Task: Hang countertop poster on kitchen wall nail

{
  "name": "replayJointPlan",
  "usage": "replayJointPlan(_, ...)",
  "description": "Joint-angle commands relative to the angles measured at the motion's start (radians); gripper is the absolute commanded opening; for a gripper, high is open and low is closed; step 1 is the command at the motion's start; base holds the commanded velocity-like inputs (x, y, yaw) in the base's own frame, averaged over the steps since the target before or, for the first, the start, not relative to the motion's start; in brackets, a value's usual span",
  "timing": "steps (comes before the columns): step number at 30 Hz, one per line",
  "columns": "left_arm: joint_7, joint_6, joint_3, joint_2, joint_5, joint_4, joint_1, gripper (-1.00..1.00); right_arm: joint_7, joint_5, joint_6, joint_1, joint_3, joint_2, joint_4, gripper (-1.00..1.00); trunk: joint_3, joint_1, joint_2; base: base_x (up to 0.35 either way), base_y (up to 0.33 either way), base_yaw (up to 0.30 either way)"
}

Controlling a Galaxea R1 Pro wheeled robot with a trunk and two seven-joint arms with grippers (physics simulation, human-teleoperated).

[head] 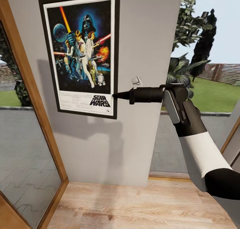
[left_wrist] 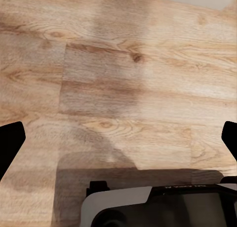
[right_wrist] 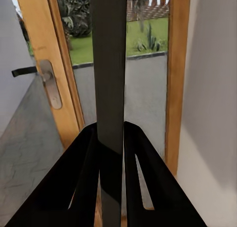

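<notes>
The right gripper is clamped on the right edge of the tall black-framed Star Wars poster, its 2 black fingers pressed against the thin dark slab seen edge-on. The poster is held out in front of the grey wall panel beside the wood-framed glass door. No nail is visible; letting go before the frame catches 1 would likely drop it to the plank floor. The left gripper hangs spread above those planks, empty.
</notes>
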Motion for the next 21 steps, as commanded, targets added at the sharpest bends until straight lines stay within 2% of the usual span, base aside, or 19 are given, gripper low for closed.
replayJointPlan(1,-0.005,-0.001,0.003,0.0,-0.001,-0.001,0.0,1.0,0.006,-0.003,0.005,-0.001,0.001,-0.001,0.0,-1.0,-0.002,0.001,-0.002,0.0,0.0,0.0)
replayJointPlan(13,-0.005,-0.002,0.003,0.0,-0.001,-0.001,0.0,1.0,0.013,-0.005,0.003,-0.001,0.001,-0.003,0.0,-1.0,-0.002,0.001,-0.002,0.0,0.0,0.0)
replayJointPlan(16,-0.005,-0.002,0.003,0.0,-0.001,-0.001,0.0,1.0,0.013,-0.005,0.003,-0.001,0.001,-0.019,0.0,-1.0,-0.002,0.001,-0.002,0.0,0.0,0.0)
replayJointPlan(21,-0.005,-0.003,0.004,0.0,-0.001,-0.001,0.0,1.0,0.013,-0.005,0.003,-0.001,0.001,-0.026,0.0,-1.0,-0.002,0.001,-0.002,0.0,0.0,0.0)
